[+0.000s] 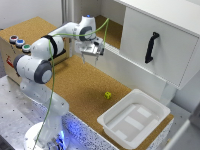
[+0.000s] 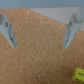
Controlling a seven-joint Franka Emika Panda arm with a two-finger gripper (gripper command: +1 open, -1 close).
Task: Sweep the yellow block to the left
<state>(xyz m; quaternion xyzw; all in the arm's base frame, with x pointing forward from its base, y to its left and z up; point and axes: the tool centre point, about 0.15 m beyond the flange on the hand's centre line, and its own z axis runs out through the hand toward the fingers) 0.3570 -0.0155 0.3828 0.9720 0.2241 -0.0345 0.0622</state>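
One arm, white Franka, gripper (image 1: 92,56) hanging above the cork tabletop (image 1: 75,80), fingers pointing down; jaws spread wide apart with nothing between them, clear in the wrist view where both fingertips (image 2: 10,35) stand well apart over bare cork; yellow block (image 1: 108,95) sits on the cork, well apart from the gripper, toward the exterior view's right and nearer the camera, just beside the white plastic bin (image 1: 131,120); block also shows at the wrist frame edge (image 2: 78,73), untouched; white cabinet (image 1: 150,45) with black handle (image 1: 151,47) at far right; box with three coloured buttons (image 1: 19,43) at far left, red mark on its side, unreadable; no legible brand or label text anywhere.
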